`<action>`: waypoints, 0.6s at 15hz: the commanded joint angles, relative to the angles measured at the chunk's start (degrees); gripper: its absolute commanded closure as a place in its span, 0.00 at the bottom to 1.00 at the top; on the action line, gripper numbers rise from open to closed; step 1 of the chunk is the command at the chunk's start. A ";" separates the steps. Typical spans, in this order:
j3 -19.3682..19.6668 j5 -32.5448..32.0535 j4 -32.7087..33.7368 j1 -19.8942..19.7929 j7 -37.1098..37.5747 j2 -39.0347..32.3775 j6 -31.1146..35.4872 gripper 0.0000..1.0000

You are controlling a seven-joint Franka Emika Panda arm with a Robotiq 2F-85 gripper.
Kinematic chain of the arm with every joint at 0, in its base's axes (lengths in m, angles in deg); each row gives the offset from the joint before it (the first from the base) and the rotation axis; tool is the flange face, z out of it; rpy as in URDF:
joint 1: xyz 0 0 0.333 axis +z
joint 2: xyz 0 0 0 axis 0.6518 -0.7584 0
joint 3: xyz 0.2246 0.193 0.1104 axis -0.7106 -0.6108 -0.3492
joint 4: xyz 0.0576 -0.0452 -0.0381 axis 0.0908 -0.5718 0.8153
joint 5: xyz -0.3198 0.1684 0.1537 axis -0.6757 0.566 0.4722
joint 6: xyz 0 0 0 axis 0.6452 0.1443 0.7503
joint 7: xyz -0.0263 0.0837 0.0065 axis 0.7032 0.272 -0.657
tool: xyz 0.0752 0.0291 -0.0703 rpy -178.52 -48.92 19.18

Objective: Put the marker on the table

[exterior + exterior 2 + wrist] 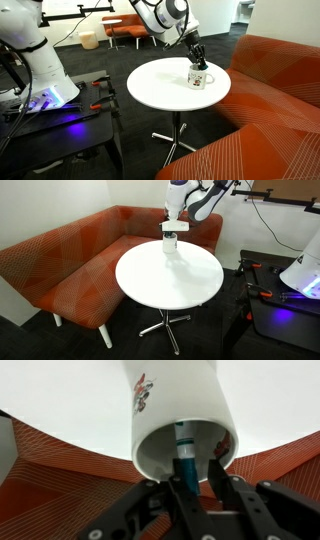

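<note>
The white mug (200, 77) stands upright on the round white table (160, 92), near its far edge by the sofa; it also shows in an exterior view (170, 247) on the table (170, 285). In the wrist view the teal-dark marker (182, 445) stands inside the mug (180, 400). My gripper (198, 468) reaches into the mug mouth, its fingers drawn close together around the marker. In both exterior views the gripper (197, 62) (172, 230) sits straight over the mug, and the marker is too small to make out there.
An orange sofa (275, 95) (60, 260) wraps round the table's far side. A black workbench (60, 125) (285, 315) with the robot base and tools stands beside the table. The table's metal pole and star base (165, 325) show below.
</note>
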 commanded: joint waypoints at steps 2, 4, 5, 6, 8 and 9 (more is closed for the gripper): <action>1.18 1.94 1.16 1.18 -0.65 -1.19 -1.24 0.68; 1.31 2.34 1.12 1.18 -0.72 -1.33 -1.24 0.67; 1.39 2.59 1.11 1.19 -0.77 -1.37 -1.30 0.67; 1.52 2.75 1.08 1.25 -0.74 -1.40 -1.36 0.67; 1.73 2.96 1.02 1.29 -0.76 -1.62 -1.49 0.68; 1.84 3.13 1.00 1.29 -0.82 -1.87 -1.48 0.67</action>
